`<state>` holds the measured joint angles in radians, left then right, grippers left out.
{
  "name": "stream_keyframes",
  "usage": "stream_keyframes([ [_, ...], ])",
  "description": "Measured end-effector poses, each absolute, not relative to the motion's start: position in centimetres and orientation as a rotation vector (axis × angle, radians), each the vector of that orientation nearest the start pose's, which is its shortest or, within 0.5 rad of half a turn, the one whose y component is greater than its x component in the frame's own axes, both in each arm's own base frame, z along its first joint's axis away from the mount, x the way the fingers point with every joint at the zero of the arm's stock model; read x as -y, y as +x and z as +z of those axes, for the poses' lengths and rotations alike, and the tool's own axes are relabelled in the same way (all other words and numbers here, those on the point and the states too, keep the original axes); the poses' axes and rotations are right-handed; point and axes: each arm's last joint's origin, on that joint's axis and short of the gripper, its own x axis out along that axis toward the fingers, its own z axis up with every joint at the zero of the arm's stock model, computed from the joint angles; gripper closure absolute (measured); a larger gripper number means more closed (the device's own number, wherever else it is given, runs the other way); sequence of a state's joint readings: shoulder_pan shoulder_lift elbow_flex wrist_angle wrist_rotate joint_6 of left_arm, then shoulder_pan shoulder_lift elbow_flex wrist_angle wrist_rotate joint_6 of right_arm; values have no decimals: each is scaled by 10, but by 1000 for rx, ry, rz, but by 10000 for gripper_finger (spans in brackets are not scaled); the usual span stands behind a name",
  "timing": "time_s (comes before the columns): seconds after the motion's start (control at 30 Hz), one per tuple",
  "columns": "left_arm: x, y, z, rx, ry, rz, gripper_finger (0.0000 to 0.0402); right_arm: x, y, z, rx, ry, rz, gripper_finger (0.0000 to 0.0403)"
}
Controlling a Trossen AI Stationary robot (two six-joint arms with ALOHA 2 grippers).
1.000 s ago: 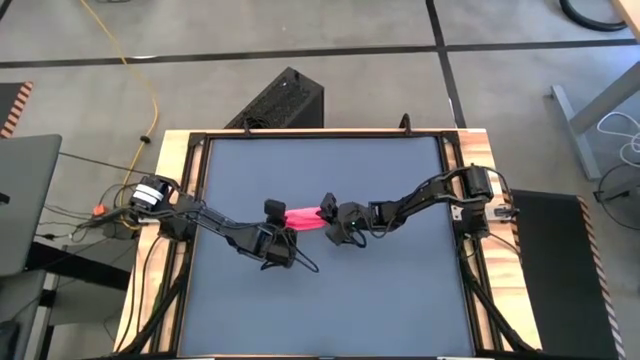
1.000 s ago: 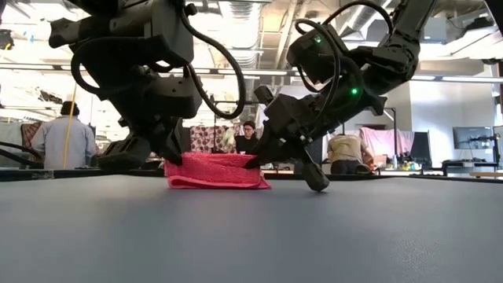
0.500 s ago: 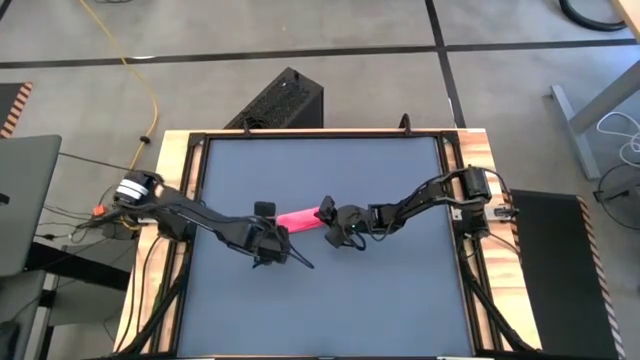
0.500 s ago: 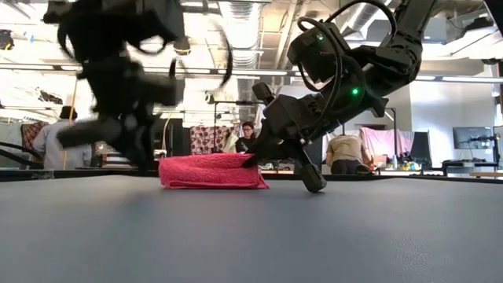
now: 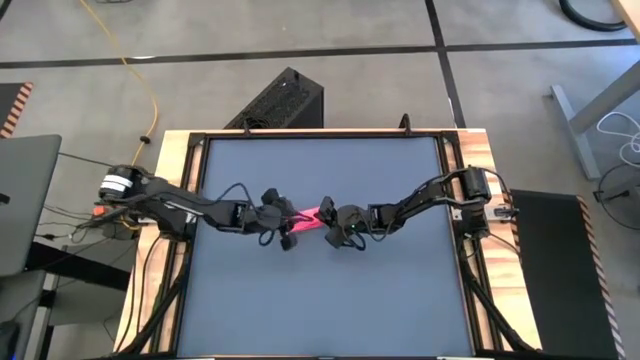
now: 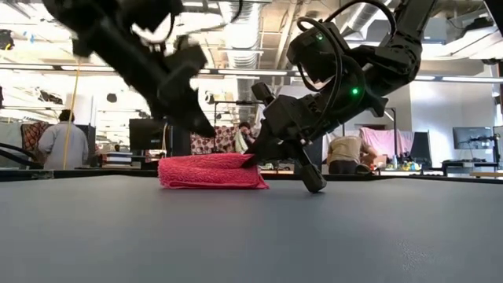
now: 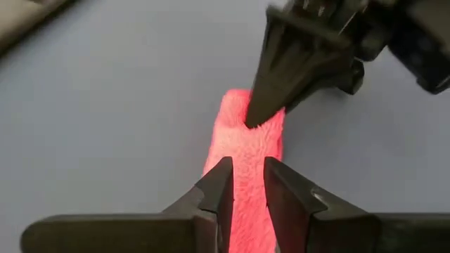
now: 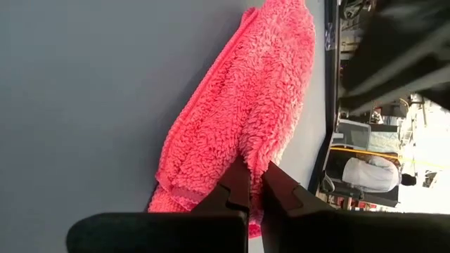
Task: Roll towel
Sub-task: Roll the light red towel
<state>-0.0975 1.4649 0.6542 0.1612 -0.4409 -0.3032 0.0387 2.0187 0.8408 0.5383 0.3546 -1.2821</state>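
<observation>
Right now your right gripper (image 6: 253, 159) is pinched onto the end of the towel (image 6: 211, 171); in its own wrist view the two fingers (image 8: 239, 184) sit nearly together with pink pile caught between them. From overhead the same gripper (image 5: 325, 216) sits at the towel's (image 5: 303, 220) right-hand end, near the middle of the table (image 5: 400, 300).

Your left gripper (image 7: 246, 184) is at the opposite end of that bundle. Its fingers (image 7: 219, 188) stand a narrow gap apart with the towel (image 7: 246, 144) showing between and beyond them, but they are not pressing the cloth, only poised above it. In the low view the left arm (image 6: 149, 63) slants down from above, with its tip over the near half of the towel.

Between the two grippers, the towel lies as a long, narrow folded bundle, flat on the table, with layered edges visible along its side. Beyond the left fingers you see the right gripper's dark finger (image 7: 281, 77) touching the towel's far end.

Farther out, past the table's back edge, people (image 6: 59, 141) stand in the room, and a black box (image 5: 280, 100) sits on the floor behind the table.
</observation>
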Motion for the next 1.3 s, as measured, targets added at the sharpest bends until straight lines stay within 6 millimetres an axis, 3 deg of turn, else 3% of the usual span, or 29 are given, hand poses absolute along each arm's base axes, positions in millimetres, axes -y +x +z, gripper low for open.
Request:
stream_keyframes([
  [0.23, 10, 291, 130, -626, -160, 420, 372, -4, 363, 83, -753, -1355, 141, 375],
  [0.5, 11, 300, 115, -667, -161, 413, 400, -5, 361, 93, -752, -1189, 73, 342],
  [0.67, 7, 300, 115, -671, -155, 419, 400, -1, 353, 120, -847, -869, 112, 306],
  [0.8, 5, 300, 115, -677, -149, 423, 401, 7, 347, 151, -821, -579, 180, 276],
  [0.97, 5, 300, 115, -675, -141, 425, 401, 30, 341, 175, -762, -349, 100, 247],
  [1.07, 4, 300, 115, -678, -131, 422, 401, 47, 341, 186, -672, -125, 49, 239],
  [1.2, 4, 300, 115, -675, -123, 438, 401, 61, 345, 178, -546, 242, 51, 241],
  [1.3, 4, 300, 115, -668, -114, 442, 401, 59, 351, 157, -529, 384, 21, 251],
])
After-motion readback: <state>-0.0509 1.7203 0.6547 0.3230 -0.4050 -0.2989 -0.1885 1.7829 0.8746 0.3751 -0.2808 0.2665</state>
